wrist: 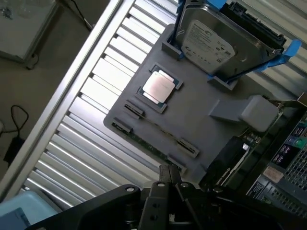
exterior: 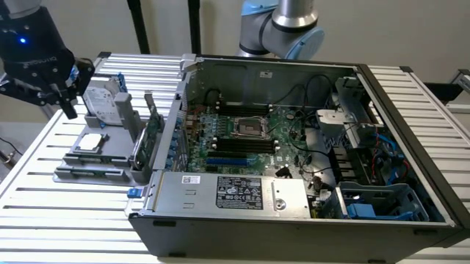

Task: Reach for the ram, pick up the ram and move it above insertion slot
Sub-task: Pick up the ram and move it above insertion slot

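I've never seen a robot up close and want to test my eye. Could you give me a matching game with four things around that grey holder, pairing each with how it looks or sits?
Things:
1. ram
2. hard drive
3. processor chip
4. gripper

Descriptions:
A. silver square, lying flat on the grey holder
B. shut, hanging close to one end of the holder
C. thin green strip, set lengthwise in the holder
D. propped upright in the holder, label showing

Pairs: 1-C, 2-D, 3-A, 4-B

Matt plastic tray (wrist: 201, 120) on glossy ribbed metal table (wrist: 76, 139).
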`<state>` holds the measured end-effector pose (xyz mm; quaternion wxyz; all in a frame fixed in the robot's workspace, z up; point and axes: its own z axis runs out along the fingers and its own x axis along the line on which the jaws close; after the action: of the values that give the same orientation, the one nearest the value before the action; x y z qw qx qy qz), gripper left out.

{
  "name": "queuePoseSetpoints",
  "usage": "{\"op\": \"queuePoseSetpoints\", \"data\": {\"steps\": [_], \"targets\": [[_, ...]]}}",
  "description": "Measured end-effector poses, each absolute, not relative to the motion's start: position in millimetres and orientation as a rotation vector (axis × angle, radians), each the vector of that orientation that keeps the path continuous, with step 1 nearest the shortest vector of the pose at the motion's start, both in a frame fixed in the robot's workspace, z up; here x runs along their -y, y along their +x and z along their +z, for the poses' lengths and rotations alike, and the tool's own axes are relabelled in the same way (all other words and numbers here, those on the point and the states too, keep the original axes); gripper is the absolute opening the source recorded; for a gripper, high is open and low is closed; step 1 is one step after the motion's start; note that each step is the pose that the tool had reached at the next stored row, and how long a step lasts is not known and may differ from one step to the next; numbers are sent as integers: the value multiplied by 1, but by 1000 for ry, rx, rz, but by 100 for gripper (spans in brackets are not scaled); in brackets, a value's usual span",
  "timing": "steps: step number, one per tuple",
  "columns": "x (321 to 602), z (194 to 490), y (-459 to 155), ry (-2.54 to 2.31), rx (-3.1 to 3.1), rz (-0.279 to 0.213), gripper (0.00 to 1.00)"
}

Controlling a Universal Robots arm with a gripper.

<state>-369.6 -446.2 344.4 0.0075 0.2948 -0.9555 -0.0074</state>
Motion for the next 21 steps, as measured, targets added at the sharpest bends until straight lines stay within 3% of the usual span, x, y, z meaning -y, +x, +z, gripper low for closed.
{"op": "queuePoseSetpoints", "data": {"steps": [21], "targets": [[446, 342, -370, 1470, 2757, -22, 11]]}}
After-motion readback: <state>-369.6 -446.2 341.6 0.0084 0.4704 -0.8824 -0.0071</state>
